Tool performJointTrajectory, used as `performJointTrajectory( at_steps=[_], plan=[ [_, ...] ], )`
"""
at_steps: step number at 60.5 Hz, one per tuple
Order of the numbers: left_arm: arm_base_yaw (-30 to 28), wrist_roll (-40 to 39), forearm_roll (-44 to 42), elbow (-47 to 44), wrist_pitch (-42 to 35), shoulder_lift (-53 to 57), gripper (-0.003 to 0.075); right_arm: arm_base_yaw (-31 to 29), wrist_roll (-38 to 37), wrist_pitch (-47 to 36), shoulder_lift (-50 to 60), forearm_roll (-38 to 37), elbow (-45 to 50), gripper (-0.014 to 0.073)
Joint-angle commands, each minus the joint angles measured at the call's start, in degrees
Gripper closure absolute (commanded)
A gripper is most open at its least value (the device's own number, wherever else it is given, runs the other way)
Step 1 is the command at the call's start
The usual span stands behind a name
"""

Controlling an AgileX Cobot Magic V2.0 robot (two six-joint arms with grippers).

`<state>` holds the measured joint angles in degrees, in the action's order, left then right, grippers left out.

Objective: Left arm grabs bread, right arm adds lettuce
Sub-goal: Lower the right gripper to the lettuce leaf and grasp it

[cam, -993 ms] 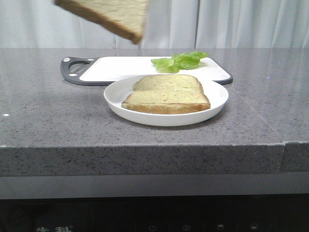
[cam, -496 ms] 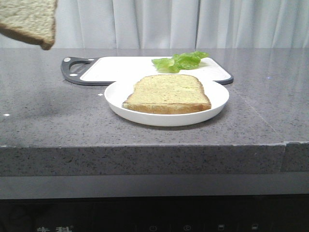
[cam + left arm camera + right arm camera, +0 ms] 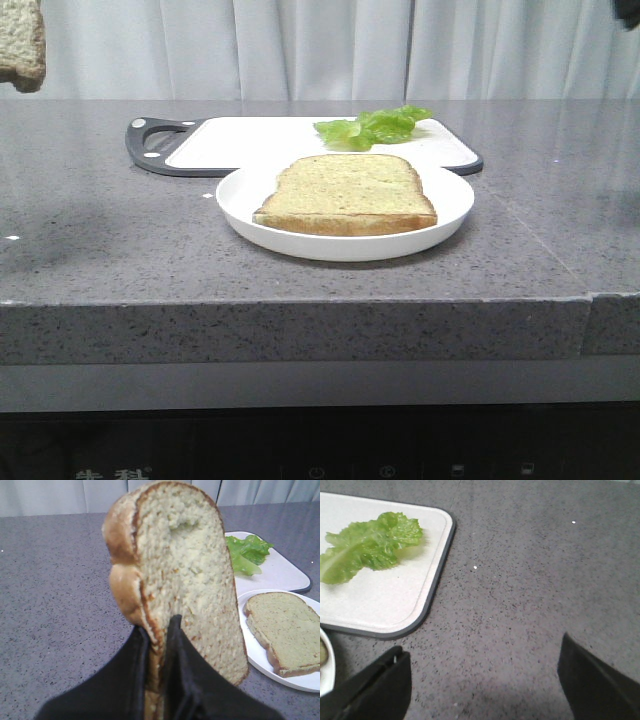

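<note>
**Bread held aloft at the far left, lettuce lying on the board**

The bread (image 3: 180, 585) is gripped at its lower edge by the left tool (image 3: 159, 672), whose two black fingers (image 3: 186, 680) are clamped on either side of the slice. The slice is held upright, its pale speckled face with a shallow dimple turned to the wrist camera. In the front view only a corner of it (image 3: 20, 42) is seen, high at the left edge, clear of the counter (image 3: 110, 240).

The right tool (image 3: 482, 682) is spread wide with nothing between its fingers, above bare counter just right of the cutting board (image 3: 395, 600).

The lettuce (image 3: 373, 126) lies on the right end of the board (image 3: 250, 140). Nearer, a white plate (image 3: 240, 205) carries a second, flatter slice (image 3: 348, 192) lying flat.
</note>
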<state>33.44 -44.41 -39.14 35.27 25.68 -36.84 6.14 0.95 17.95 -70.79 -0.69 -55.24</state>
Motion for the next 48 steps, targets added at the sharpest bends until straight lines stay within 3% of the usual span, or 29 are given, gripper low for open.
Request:
performJointTrajectory(
  at_steps=[1,15,33,48],
  plan=[
    [0.0,-0.7,-1.4,1.7,-4.2,0.2,0.0741,1.3,4.0,0.7,-6.0,-0.8,-8.9,-0.0015],
    [0.0,-0.7,-1.4,1.7,-4.1,0.2,0.0741,5.8,12.4,10.5,-20.5,0.2,-26.2,-0.0015],
    [0.0,-0.7,-1.4,1.7,-4.1,0.2,0.0741,7.3,28.5,22.8,-35.1,12.5,-48.0,-0.0015],
    [0.0,-0.7,-1.4,1.7,-4.1,0.2,0.0741,7.3,29.0,26.9,-45.2,13.2,-60.1,-0.0015]
  ],
)
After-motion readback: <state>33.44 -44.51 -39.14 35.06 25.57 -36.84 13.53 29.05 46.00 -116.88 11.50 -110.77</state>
